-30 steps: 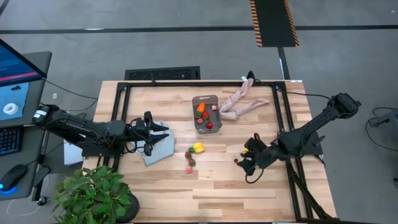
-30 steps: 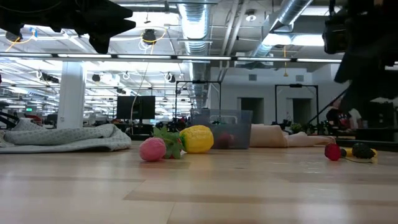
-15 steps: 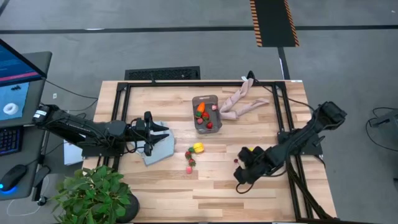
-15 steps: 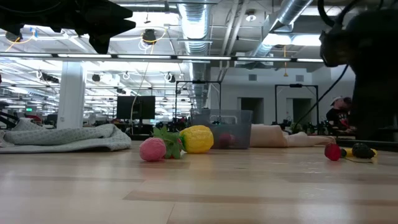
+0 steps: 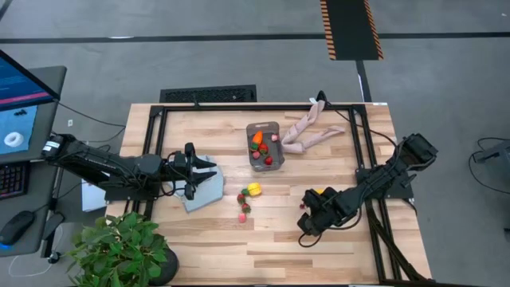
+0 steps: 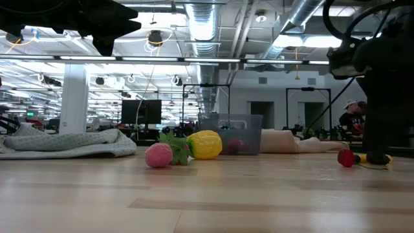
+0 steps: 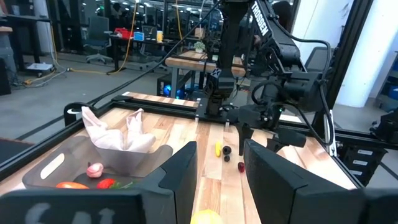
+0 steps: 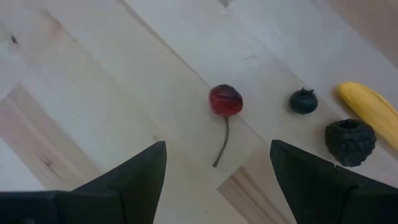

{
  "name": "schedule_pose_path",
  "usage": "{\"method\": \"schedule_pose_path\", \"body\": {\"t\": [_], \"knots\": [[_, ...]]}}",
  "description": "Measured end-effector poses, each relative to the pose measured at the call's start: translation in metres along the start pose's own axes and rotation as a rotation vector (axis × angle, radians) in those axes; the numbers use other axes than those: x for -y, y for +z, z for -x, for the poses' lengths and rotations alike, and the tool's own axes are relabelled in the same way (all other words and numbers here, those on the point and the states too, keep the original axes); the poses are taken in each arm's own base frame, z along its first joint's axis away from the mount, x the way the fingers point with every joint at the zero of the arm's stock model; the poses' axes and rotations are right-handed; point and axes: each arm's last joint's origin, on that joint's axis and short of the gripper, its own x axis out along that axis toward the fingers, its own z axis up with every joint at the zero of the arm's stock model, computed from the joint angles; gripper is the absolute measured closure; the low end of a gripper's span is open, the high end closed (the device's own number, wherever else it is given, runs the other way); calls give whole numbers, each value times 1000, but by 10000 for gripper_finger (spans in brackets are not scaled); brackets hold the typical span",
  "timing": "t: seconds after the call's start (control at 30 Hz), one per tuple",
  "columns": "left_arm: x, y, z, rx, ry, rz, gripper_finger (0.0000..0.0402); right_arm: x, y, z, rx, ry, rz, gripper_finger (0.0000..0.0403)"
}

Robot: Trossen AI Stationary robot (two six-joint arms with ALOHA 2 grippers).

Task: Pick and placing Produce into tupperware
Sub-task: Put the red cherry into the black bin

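Left gripper (image 5: pixel 198 170): waiting at the left of the tabletop (image 5: pixel 215 239), above the folded grey-blue cloth (image 5: pixel 204 191); jaws parted, holding nothing, as its wrist view shows.

Potted plant (image 5: pixel 119 251): at the near-left corner, no part of the task.

Loose produce, centre: a yellow lemon (image 5: pixel 253 189) with a green-topped strawberry (image 5: pixel 242 197) and a pink berry (image 5: pixel 241 216) close by, well apart from either gripper.

Tupperware (image 5: pixel 263 145): clear tub toward the far middle of the tabletop. Already holding a carrot (image 5: pixel 256 138), red strawberries (image 5: pixel 268 160) and a small pink piece.

Beige limp object (image 5: pixel 307 131): lying just right of the tub, not produce.

Right gripper (image 5: pixel 307 219): low over the right-centre of the tabletop. Jaws wide apart and empty; the wrist view looks down between them at a red cherry (image 8: pixel 225 100) with a thin stem.

Produce beside the cherry: a small dark berry (image 8: pixel 303 101), a larger dark blackberry (image 8: pixel 349 141) and a yellow banana (image 8: pixel 370 111), set close together.

Handling note, as a judgement: the cherry appears to be the next pick. Centre the jaws on the round body, not the stem. Descend straight, keeping the far finger clear of the dark berry. Close gently, since a small round piece may roll away.
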Motion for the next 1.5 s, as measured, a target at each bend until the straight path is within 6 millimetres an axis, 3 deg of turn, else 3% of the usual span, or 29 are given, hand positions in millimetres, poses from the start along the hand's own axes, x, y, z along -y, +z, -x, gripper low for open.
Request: {"method": "schedule_pose_path", "body": {"t": [0.6, 1.0, 1.5], "knots": [[0, 0, 0, 0, 0, 0, 280, 4, 21, -6, 40, 1, 10, 92], [0, 0, 0, 0, -1, 0, 280, 4, 22, -6, 42, 1, 6, 121], [0, 0, 0, 0, -1, 1, 280, 2, 18, -5, 60, -2, -11, 122]]}}
